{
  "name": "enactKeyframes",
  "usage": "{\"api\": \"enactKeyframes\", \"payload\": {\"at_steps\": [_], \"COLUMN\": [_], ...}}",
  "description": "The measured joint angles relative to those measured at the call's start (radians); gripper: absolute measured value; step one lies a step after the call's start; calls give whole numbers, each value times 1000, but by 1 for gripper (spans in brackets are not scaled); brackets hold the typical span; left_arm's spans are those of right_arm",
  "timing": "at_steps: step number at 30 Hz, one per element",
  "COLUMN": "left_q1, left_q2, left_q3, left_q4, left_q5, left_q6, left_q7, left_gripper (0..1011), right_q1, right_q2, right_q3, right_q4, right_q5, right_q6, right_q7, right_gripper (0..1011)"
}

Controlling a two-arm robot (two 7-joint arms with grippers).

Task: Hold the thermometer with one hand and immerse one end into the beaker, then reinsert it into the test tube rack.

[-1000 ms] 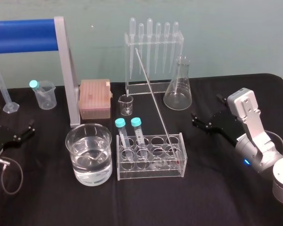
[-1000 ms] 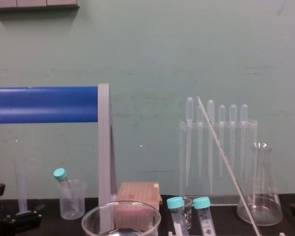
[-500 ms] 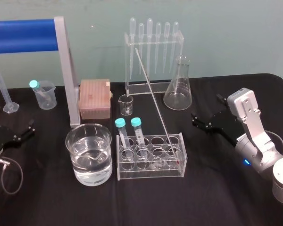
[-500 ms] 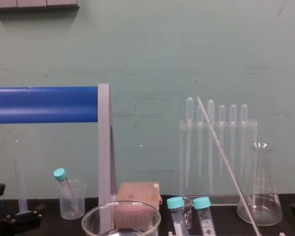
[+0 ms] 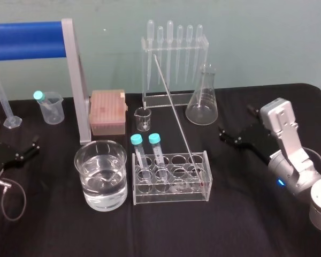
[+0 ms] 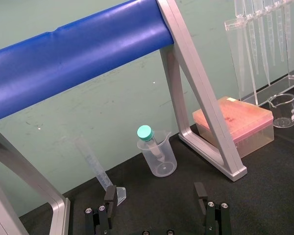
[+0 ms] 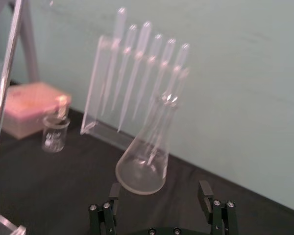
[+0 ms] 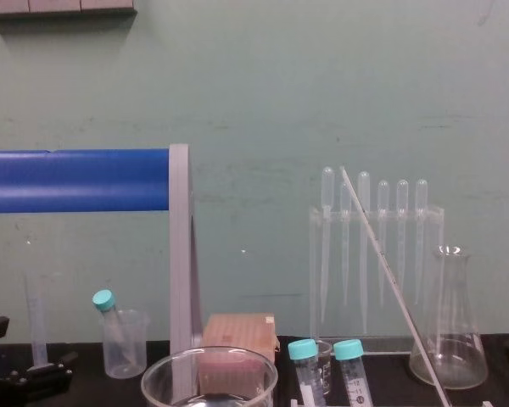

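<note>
The thermometer leans steeply, its lower end in a right-hand hole of the low clear test tube rack and its top up by the pipette stand. The wide glass beaker, part full of water, stands just left of the rack. My right gripper hovers open to the right of the rack, with nothing between its fingers. Over at the table's left edge, my left gripper rests open and empty.
Behind the rack stand a tall pipette stand, a conical flask, a small glass beaker and a pink tip box. A blue bar on a grey frame, a plastic beaker and a graduated cylinder are at left.
My right arm has drifted slightly to the right, away from the rack, still open. The thermometer and the left arm have not moved.
</note>
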Motion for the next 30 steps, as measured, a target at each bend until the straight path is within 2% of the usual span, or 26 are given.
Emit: {"api": "enactKeyframes", "payload": {"at_steps": [5, 8, 15, 21, 25, 30], "left_q1": [0, 0, 0, 0, 0, 0], "left_q2": [0, 0, 0, 0, 0, 0], "left_q3": [0, 0, 0, 0, 0, 0], "left_q4": [0, 0, 0, 0, 0, 0], "left_q5": [0, 0, 0, 0, 0, 0], "left_q6": [0, 0, 0, 0, 0, 0], "left_q7": [0, 0, 0, 0, 0, 0], "left_gripper": [1008, 1008, 1008, 1008, 1008, 1008], "right_q1": [-21, -33, -19, 8, 28, 50], "right_q2": [-13, -20, -40, -58, -74, -102], "right_q3": [52, 87, 141, 144, 128, 96], "right_q4": [-39, -78, -166, -206, -221, -215], "right_q5": [25, 58, 144, 192, 229, 272], "right_q6": [-27, -50, -104, -129, -133, -95], "right_q7": [-14, -10, 72, 157, 232, 309], "right_gripper": [1004, 1004, 1004, 1004, 1004, 1004]}}
